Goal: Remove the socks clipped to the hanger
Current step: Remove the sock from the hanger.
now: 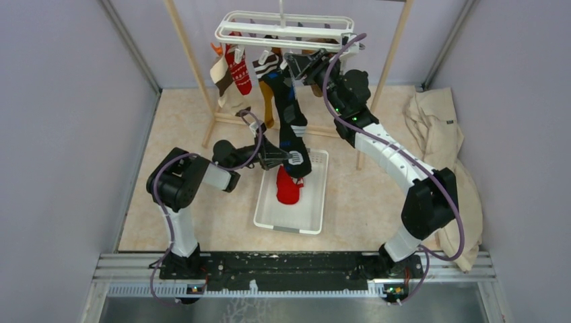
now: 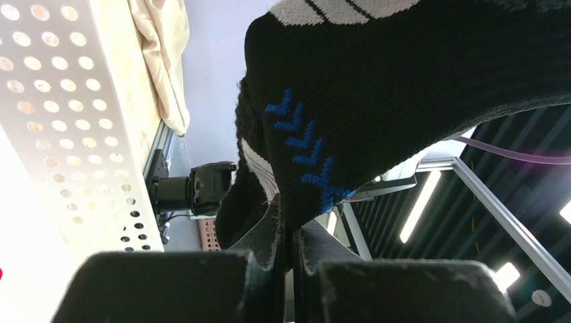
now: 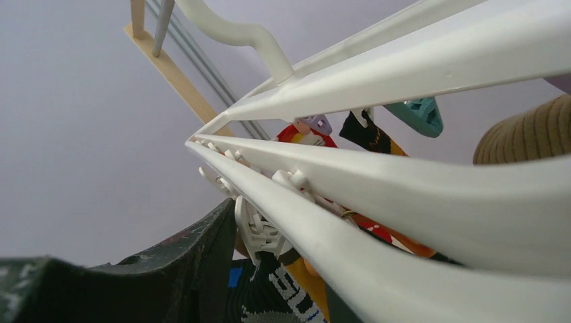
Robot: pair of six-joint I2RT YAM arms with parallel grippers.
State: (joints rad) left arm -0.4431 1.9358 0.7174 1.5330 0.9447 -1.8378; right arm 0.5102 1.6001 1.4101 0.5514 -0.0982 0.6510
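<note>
The white hanger [image 1: 283,30] hangs from a wooden rack with several socks clipped to it: a red patterned one [image 1: 239,73], a tan one [image 1: 220,75], a mustard one [image 1: 268,101] and a long black sock [image 1: 291,114] with blue marks. My left gripper [image 1: 286,159] is shut on the toe end of the black sock [image 2: 377,101], just above the basket. My right gripper [image 1: 298,66] is up at the hanger bars [image 3: 404,182]. One of its fingers [image 3: 195,269] lies against the white clip [image 3: 259,229] that holds the black sock's cuff [image 3: 269,296]. The other finger is hidden behind a bar.
A white basket [image 1: 316,195] sits on the floor under the hanger with a red sock [image 1: 288,190] in it; its perforated wall [image 2: 60,121] shows in the left wrist view. A large beige cloth [image 1: 438,128] lies at the right wall. Wooden rack legs [image 1: 195,74] flank the hanger.
</note>
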